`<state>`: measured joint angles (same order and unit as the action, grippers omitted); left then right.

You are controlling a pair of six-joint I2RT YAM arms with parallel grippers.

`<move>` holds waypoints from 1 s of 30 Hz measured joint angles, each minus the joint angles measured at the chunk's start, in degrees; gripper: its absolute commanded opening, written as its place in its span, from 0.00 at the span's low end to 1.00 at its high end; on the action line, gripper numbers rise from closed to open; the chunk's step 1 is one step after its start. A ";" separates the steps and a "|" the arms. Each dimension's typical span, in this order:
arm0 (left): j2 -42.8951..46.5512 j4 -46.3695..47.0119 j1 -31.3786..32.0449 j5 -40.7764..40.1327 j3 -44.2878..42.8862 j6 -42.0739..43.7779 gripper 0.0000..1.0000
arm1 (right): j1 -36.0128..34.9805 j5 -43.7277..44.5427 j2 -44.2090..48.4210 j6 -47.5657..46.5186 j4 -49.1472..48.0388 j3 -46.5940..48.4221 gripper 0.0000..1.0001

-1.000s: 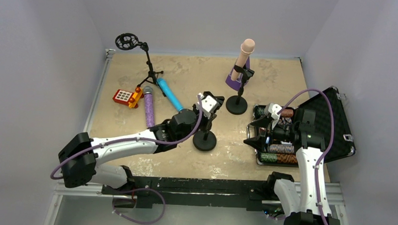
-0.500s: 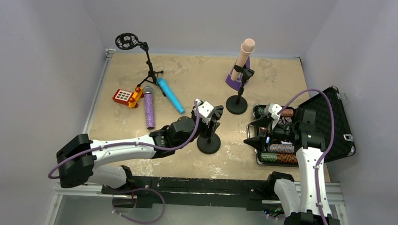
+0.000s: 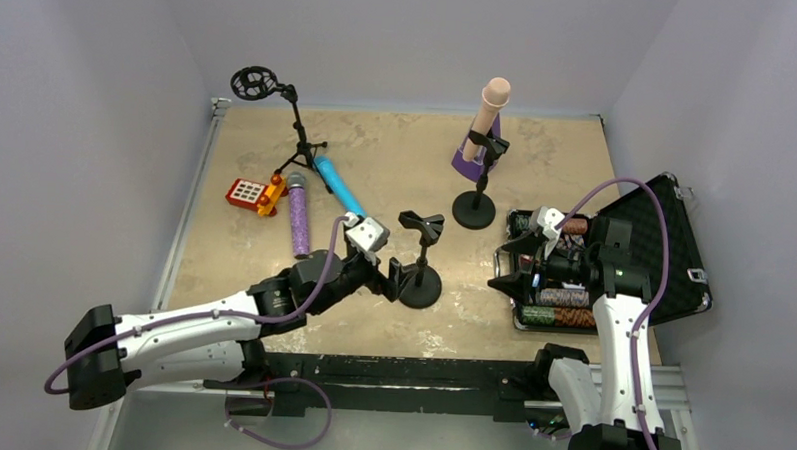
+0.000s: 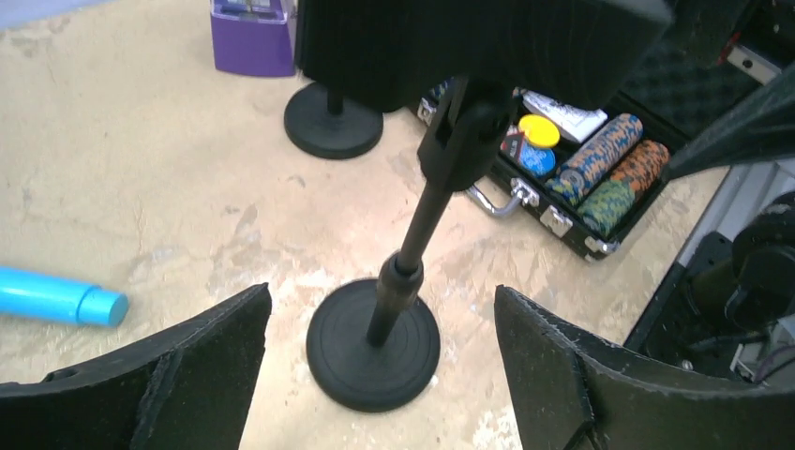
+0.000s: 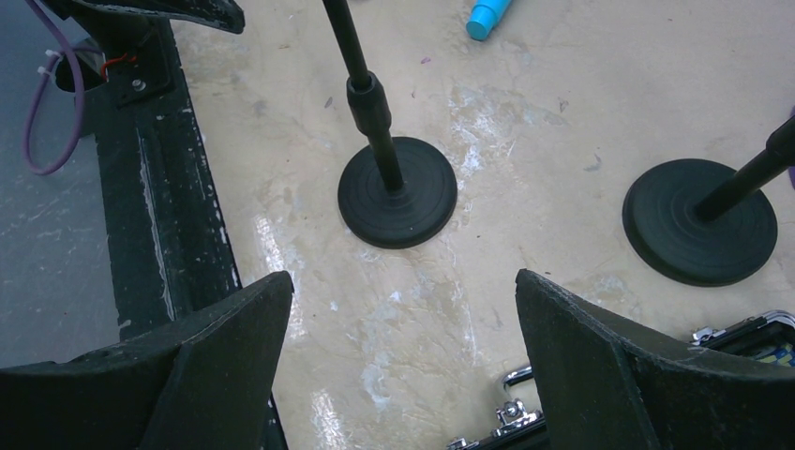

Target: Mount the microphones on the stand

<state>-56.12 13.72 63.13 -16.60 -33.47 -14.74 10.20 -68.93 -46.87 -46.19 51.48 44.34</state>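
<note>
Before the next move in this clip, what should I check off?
1. Open left end effector, apart from the empty stand: ok.
2. That stand upright, clip free: ok.
3. The pink microphone clipped in the far stand: not ok, it stands in the purple holder.
4. The purple microphone and the blue microphone attached: not ok, both lie on the table.
5. The purple microphone clear of the red toy: cannot tell.
6. Open right end effector: ok.

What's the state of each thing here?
Pink microphone: standing in purple holder
Purple microphone: lying flat
Blue microphone: lying flat
Near stand: upright, clip empty
Tripod stand: upright, holder empty
Case: open
Left end effector: open, empty
Right end effector: open, empty
</note>
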 measured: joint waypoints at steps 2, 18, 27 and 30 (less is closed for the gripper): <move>2.43 -1.31 0.00 0.22 1.51 -0.76 0.95 | 0.00 0.02 0.00 -0.02 0.02 0.00 0.93; 17.59 -23.67 -3.50 -4.17 4.72 -6.29 1.00 | 0.00 0.39 -0.26 -0.39 0.02 0.00 0.93; 18.27 -31.58 -12.83 -3.13 3.37 -9.01 1.00 | 0.00 0.42 -0.42 -0.39 0.02 0.00 0.93; 18.18 -33.11 -14.49 -2.84 2.58 -9.79 1.00 | 0.00 0.42 -0.44 -0.42 0.02 0.00 0.93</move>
<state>-37.93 -19.40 48.64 -19.44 -30.89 -24.53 10.20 -68.51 -47.31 -46.61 51.51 44.34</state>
